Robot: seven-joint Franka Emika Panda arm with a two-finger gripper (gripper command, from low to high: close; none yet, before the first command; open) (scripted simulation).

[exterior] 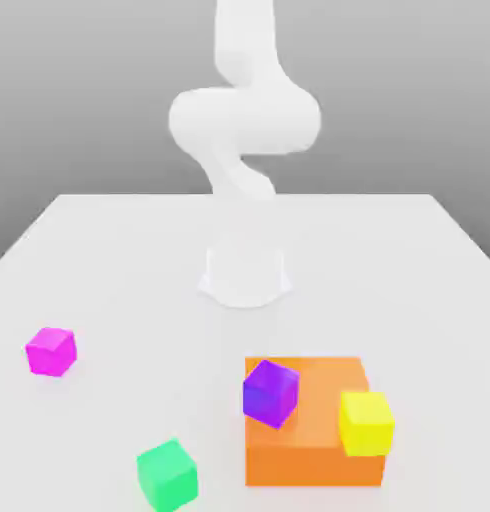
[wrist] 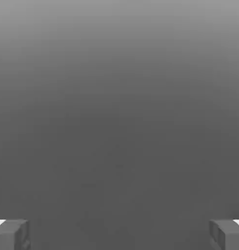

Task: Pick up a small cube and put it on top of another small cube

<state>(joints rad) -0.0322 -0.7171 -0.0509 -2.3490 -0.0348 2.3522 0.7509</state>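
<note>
Claw (wrist: 119,235) wide open, empty. Four small cubes: magenta (exterior: 51,352), green (exterior: 168,476), purple (exterior: 271,394), yellow (exterior: 366,424). One orange block (exterior: 314,465). One tabletop (exterior: 139,260).

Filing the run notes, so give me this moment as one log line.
gripper: open, empty | magenta cube: on table, ungrasped | green cube: on table | stacking: not yet done

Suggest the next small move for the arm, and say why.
I'd probably swing the open gripper down toward the magenta cube, staying high for now. Its fingers stand wide apart with nothing between them, and that cube sits by itself on the table, while the purple cube and yellow cube are at the orange block.
</note>
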